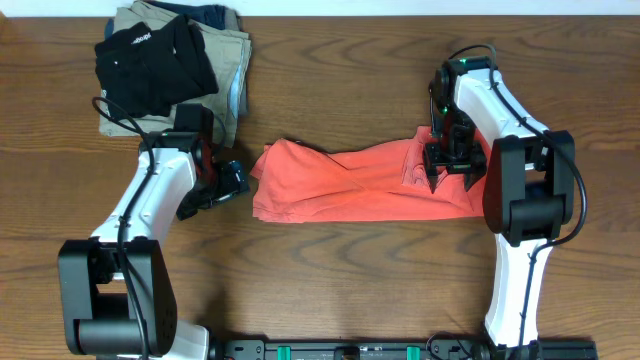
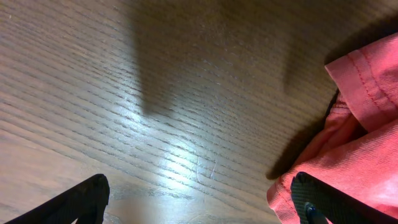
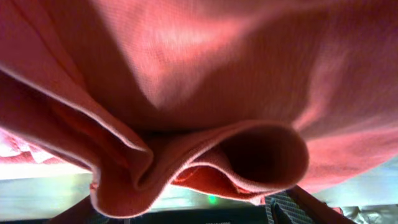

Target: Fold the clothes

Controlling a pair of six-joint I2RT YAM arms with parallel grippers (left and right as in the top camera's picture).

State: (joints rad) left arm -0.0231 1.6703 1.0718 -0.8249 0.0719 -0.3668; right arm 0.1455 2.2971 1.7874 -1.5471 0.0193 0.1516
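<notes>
Step, as judged: working low over the desk (image 1: 330, 285), carry the 3 o'clock end of the clothes (image 1: 350, 188) toward 9 o'clock. Draw the cloth taut and align the hems before release.

The clothes lie at desk centre as a crumpled band with the long axis running 9 to 3 o'clock. The collar end cannot be told.

The right hand (image 1: 452, 172) sits on the 3 o'clock end with fabric bunched at its fingers. A firm pinch cannot be confirmed.

The left hand (image 1: 233, 183) stands wide open and empty, just beside the 9 o'clock edge.
</notes>
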